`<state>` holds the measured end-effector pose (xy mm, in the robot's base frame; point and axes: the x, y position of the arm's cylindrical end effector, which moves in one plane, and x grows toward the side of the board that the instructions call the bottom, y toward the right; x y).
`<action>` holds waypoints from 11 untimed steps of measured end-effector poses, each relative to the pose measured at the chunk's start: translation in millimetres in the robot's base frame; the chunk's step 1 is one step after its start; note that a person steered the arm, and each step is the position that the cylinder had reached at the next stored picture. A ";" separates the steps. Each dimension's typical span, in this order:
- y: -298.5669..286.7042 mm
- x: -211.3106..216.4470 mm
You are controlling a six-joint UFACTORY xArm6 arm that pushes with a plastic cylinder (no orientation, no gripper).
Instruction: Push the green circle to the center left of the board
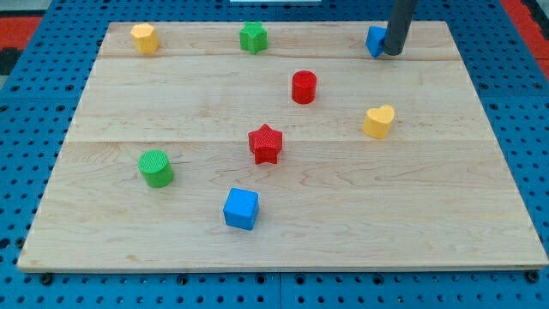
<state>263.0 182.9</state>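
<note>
The green circle (156, 167) stands on the wooden board (446, 223) at the view's left, a little below mid-height. My tip (392, 51) is at the view's top right, touching the right side of a blue block (375, 40) that it partly hides. The tip is far from the green circle, up and to the right of it.
A yellow block (144, 38) is at the top left and a green star (253, 37) at the top middle. A red cylinder (304, 87), a yellow heart (378, 121), a red star (266, 143) and a blue cube (241, 209) lie across the middle.
</note>
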 end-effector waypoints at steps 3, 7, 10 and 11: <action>-28.1 34.8; -206.0 236.0; -392.2 240.8; -403.5 262.1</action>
